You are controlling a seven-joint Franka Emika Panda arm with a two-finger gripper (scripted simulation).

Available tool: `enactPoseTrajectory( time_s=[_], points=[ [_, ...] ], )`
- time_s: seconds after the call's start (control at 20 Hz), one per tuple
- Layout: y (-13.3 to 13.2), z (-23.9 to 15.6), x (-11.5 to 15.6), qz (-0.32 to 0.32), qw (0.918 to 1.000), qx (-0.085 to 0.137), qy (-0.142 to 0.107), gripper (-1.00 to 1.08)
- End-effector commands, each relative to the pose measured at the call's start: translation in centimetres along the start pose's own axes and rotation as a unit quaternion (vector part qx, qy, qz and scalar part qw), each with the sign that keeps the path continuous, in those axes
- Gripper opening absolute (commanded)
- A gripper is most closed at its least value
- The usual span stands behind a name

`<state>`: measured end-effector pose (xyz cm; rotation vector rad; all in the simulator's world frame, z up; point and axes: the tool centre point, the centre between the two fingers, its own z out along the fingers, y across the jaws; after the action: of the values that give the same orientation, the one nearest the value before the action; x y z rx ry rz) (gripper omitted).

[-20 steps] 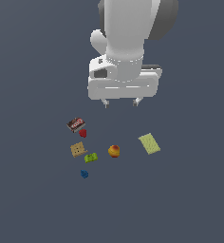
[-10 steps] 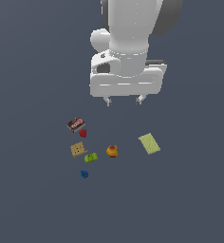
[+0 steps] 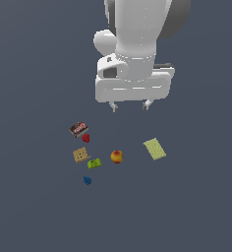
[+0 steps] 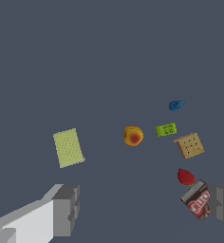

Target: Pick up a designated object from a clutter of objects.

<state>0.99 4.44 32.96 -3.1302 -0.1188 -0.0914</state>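
1. Against the frame half a second back, the arm's white wrist block sits slightly lower and a little further toward the exterior view's right; every item on the floor lies where it lay before.
2. The gripper (image 3: pixel 130 105) hangs well above the grey floor (image 3: pixel 34 59). Its jaws are spread wide, with nothing between them and nothing touched. In the wrist view the two fingers (image 4: pixel 65 209) stand at opposite edges of the picture, far apart.
3. The yellow-green pad (image 3: pixel 154 148) lies flat on the floor, below the gripper and slightly toward the exterior view's right of it, well apart from the other items. In the wrist view the same pad (image 4: pixel 68 147) shows a fine grid surface and sits nearer one finger than the other.
4. The remaining clutter groups toward the exterior view's left:
   - dark red-labelled packet (image 3: pixel 78 129), with the red bit (image 3: pixel 86 138) just beside it;
   - tan square box (image 3: pixel 80 155), with the green block (image 3: pixel 94 163) just beside it;
   - orange-red ball (image 3: pixel 116 156), between the green block and the pad;
   - blue bit (image 3: pixel 87 180), nearest of the group.
5. No container appears in either view; all items rest directly on the floor.
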Motion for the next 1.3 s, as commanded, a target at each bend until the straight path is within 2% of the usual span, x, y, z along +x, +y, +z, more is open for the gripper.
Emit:
enactPoseTrajectory(
  time_s=[0.0,0.3,0.6,0.95,1.25],
  points=[
    [-0.6,1.0,0.2,-0.005,1.0000,-0.001,-0.001,1.00],
    [-3.0,5.3,0.9,-0.028,0.9996,-0.003,-0.006,1.00],
    [-7.0,12.0,0.9,-0.064,0.9979,-0.004,-0.013,1.00],
    [-12.0,20.4,-0.7,-0.111,0.9936,-0.003,-0.022,1.00],
    [-14.7,24.8,-2.4,-0.136,0.9903,0.000,-0.027,1.00]
  ],
)
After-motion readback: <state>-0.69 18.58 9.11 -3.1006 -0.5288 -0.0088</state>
